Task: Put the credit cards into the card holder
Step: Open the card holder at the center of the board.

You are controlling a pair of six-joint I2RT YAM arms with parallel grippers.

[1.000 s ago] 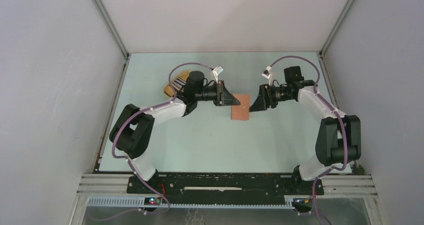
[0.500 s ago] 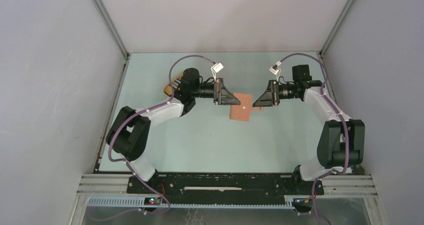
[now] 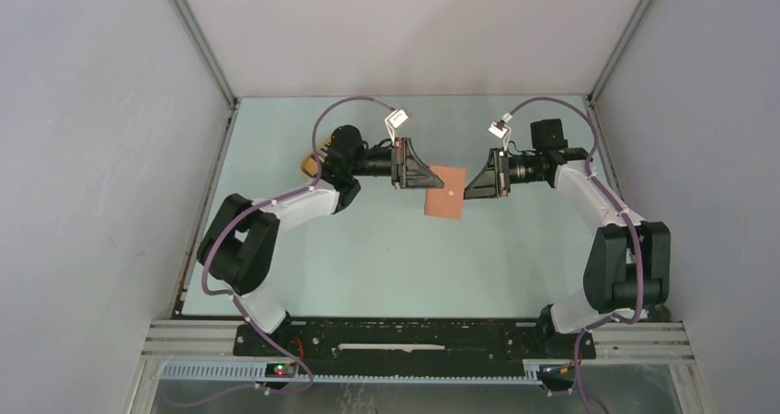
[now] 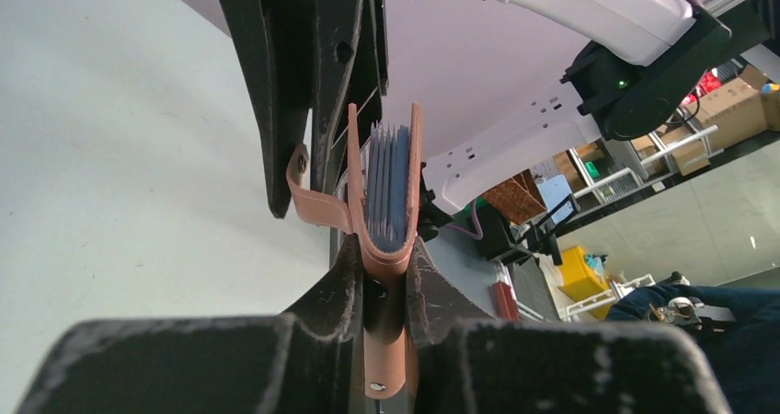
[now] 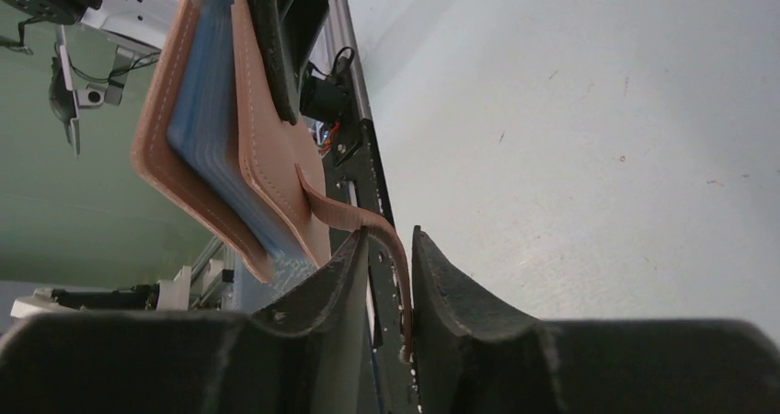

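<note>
The card holder (image 3: 444,192), a reddish-brown folded wallet, hangs above the table between both arms. My left gripper (image 4: 384,267) is shut on its folded edge, and the holder (image 4: 386,202) stands upright with blue layers (image 4: 391,179) showing inside. I cannot tell whether those layers are lining or credit cards. Its snap tab (image 5: 368,225) runs down between the fingers of my right gripper (image 5: 390,248). Those jaws are narrow but open: the tab lies against one finger, with a gap to the other. In the top view the left gripper (image 3: 426,182) and right gripper (image 3: 466,189) face each other across the holder.
A yellow tray (image 3: 307,164) shows only as a sliver behind my left forearm at the back left. Grey walls close in the pale green table (image 3: 386,258) on three sides.
My right gripper's jaws have narrowed around the snap tab after turning to face the holder. Both arms have shifted slightly toward the back, and the left arm now covers most of the tray.
</note>
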